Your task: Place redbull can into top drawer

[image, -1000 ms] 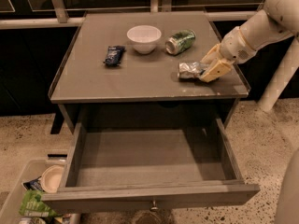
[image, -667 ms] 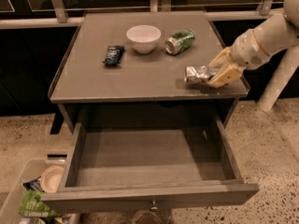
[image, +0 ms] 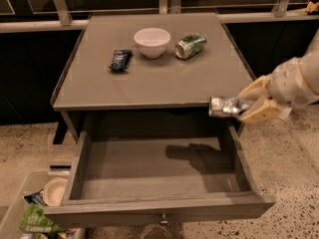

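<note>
The redbull can (image: 223, 107), silver and dented, lies sideways in my gripper (image: 245, 106), whose cream fingers are shut on its right end. The gripper holds it in the air off the table's front right corner, above the right rear part of the open top drawer (image: 149, 169). The drawer is pulled fully out below the grey table (image: 159, 78) and its grey floor is bare, with the shadow of the can and arm on it. Its small round knob (image: 163, 220) shows at the bottom edge.
On the table stand a white bowl (image: 152, 42), a green can (image: 190, 45) lying on its side and a small dark blue packet (image: 120, 59). A clear bin (image: 35, 208) with a plate and wrappers sits on the floor at the lower left. A railing runs behind the table.
The gripper has lifted the redbull can off the table's right side and carried it forward, past the front edge, to above the open drawer.
</note>
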`<state>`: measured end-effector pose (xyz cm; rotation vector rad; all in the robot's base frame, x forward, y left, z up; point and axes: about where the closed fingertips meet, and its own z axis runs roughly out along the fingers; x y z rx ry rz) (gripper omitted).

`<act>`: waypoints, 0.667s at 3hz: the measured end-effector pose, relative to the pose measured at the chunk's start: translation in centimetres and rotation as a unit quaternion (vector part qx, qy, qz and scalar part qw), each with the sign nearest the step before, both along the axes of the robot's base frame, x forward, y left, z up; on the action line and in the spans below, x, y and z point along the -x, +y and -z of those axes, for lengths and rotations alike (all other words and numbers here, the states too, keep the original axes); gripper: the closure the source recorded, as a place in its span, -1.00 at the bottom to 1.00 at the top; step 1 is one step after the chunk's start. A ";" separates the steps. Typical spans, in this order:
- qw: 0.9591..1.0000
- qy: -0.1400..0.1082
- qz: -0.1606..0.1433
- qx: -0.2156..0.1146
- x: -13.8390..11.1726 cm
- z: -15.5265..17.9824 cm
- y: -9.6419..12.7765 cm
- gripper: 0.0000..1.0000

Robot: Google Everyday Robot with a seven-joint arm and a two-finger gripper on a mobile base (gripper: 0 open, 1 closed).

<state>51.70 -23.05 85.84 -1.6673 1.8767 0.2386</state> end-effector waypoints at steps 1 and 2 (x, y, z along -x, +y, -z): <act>1.000 0.020 0.013 0.001 5.0 3.7 -0.5 1.00; 0.999 0.046 0.013 -0.014 8.0 9.3 -0.2 1.00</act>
